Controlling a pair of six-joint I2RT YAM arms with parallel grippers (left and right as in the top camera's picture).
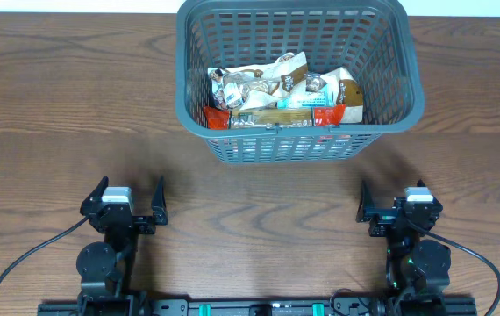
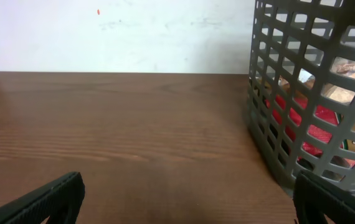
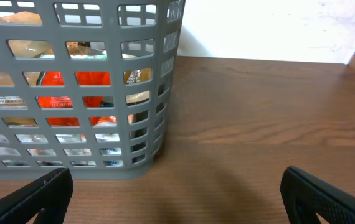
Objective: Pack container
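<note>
The container, a large dark grey lattice basket, stands at the back middle of the table. Several snack packets lie inside it, brown, white and red. My left gripper is open and empty near the front left, well apart from the basket. My right gripper is open and empty near the front right. The basket shows at the right of the left wrist view and at the left of the right wrist view, with red packets behind the slots. The open fingers frame bare table in both wrist views.
The wooden table runs out to both sides of the basket. A white wall stands behind the table's far edge. Black cables trail from the grippers' wrists towards the front edge.
</note>
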